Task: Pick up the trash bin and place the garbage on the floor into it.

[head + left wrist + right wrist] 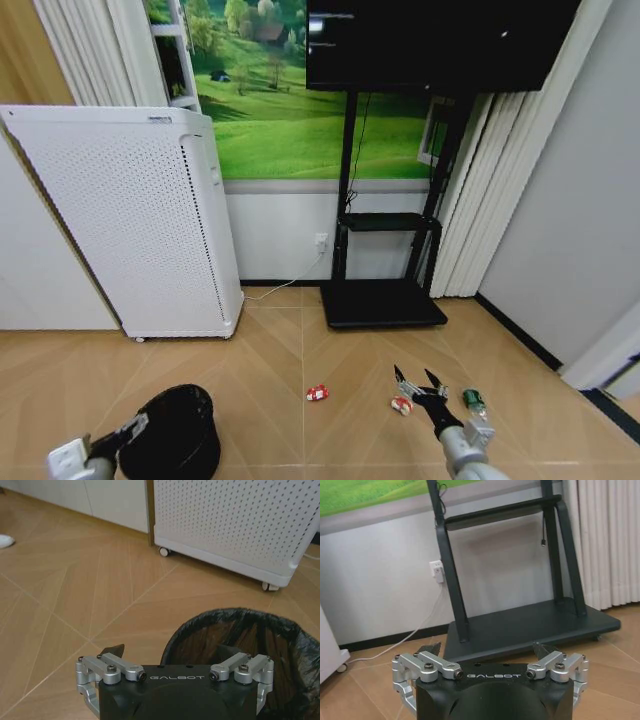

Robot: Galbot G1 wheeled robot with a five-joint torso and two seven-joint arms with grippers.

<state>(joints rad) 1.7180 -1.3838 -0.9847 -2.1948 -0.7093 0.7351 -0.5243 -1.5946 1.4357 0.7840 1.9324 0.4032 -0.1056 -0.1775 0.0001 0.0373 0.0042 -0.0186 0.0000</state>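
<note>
Head view: both hands are hanging low over the floor, with the trash bin at the robot's left and 3 bits of garbage ahead.

The left hand is sitting spread wide at the bin's rim, 1 finger outside the wall and the other inside, not closed on it; the bin is standing upright on the parquet near the white perforated appliance. The right hand is gaping open and holding nothing, just above a red-and-white wrapper, with the green bottle just beside it and a small red scrap lying farther left. Behind them the black TV stand is standing against the wall.
</note>
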